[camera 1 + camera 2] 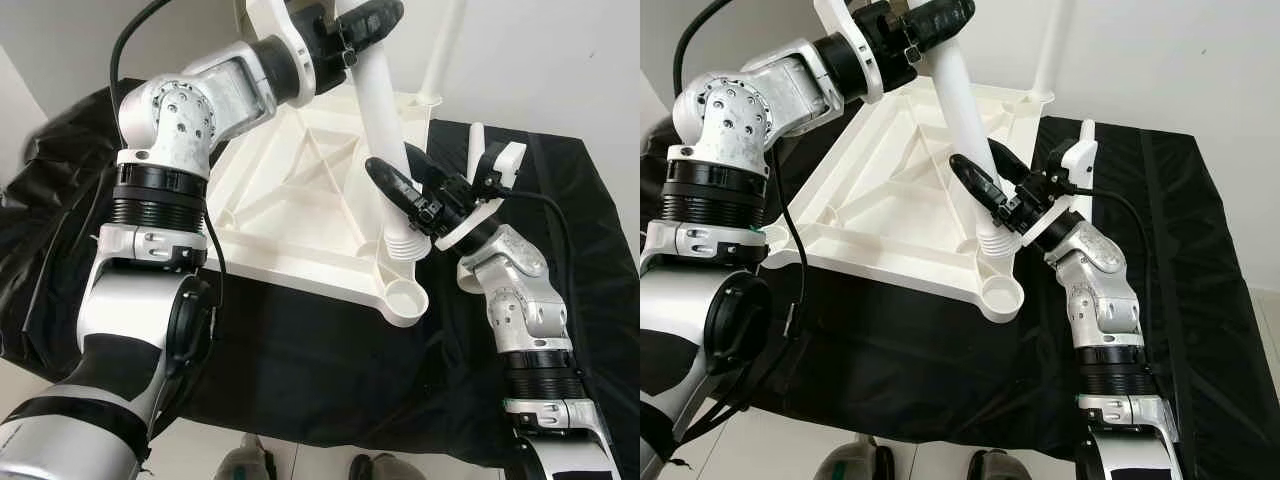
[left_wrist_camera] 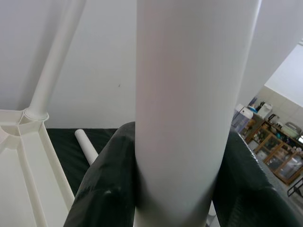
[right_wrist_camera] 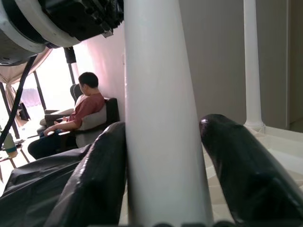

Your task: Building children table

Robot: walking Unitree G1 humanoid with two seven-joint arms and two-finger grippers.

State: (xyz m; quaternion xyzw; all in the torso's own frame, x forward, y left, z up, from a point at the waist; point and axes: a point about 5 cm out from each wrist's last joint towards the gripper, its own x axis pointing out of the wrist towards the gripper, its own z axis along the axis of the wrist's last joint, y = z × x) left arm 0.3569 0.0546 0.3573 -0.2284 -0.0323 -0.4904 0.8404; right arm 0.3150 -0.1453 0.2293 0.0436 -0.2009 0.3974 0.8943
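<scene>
Your right wrist view catches a seated person (image 3: 78, 120) behind. Left gripper (image 1: 365, 22) clamps the white plastic table leg (image 1: 385, 130) up high; right gripper (image 1: 410, 180) straddles it low, jaws narrow, one finger apart, above the upturned white tabletop's (image 1: 290, 210) near corner socket on black cloth (image 1: 300, 370).

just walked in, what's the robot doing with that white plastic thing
It is putting a leg on a white children's table top lying upside down on a black cloth. The left gripper holds the white leg high up, the right gripper brackets it lower down, near the corner socket. Another leg already stands at the far corner.
</scene>
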